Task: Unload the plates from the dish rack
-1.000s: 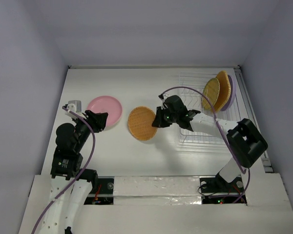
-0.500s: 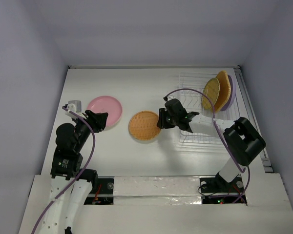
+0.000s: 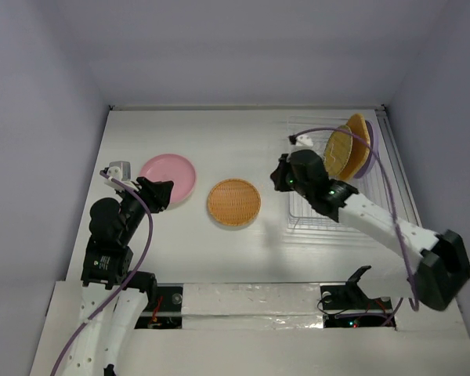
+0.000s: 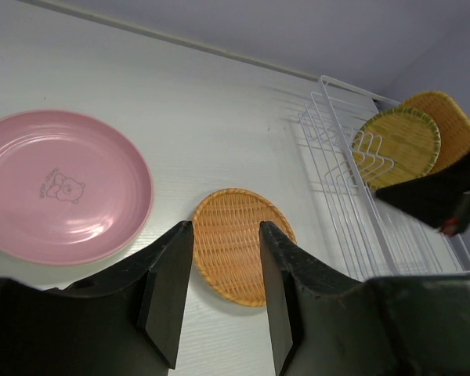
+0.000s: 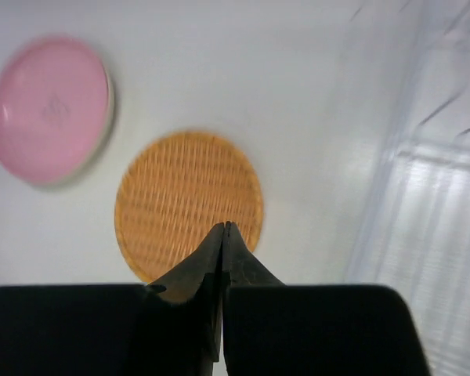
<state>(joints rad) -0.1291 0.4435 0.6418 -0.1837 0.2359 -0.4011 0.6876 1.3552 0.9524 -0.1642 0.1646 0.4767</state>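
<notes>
Dish rack runs near-to-far; right claw pinched shut — left claw parted, empty.

No legible text. Pink plate: small bear motif printed at centre, with an arc of lettering above it, too small to read.

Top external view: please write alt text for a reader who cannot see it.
An orange woven plate and a pink plate lie flat on the white table, while three plates stand in the dish rack at right. The right gripper, shut and empty, hangs between the orange plate and the rack; the left gripper is open beside the pink plate.
</notes>
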